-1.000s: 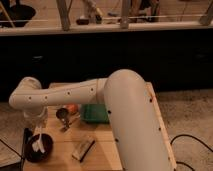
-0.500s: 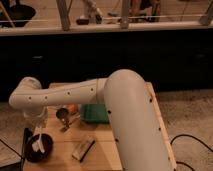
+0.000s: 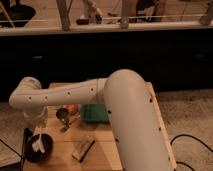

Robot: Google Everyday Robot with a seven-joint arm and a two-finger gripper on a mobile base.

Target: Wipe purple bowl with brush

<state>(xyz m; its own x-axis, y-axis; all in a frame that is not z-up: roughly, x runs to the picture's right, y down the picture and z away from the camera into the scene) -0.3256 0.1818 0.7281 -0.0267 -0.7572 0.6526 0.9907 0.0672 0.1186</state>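
The purple bowl (image 3: 39, 148) sits at the front left corner of the wooden table (image 3: 100, 155). It is dark, with a reddish inside. My gripper (image 3: 37, 131) hangs straight down over it from the white arm's elbow at the left. A slim white handle, the brush (image 3: 38, 142), slants down from the gripper into the bowl. Its bristle head is hidden inside the bowl.
A tan block with a dark stripe (image 3: 83, 148) lies on the table in front. A small metal cup (image 3: 63, 115), the orange bowl (image 3: 72, 108) and a green tray-like object (image 3: 95, 113) sit mid-table, partly hidden by the white arm (image 3: 125, 115). A dark counter runs behind.
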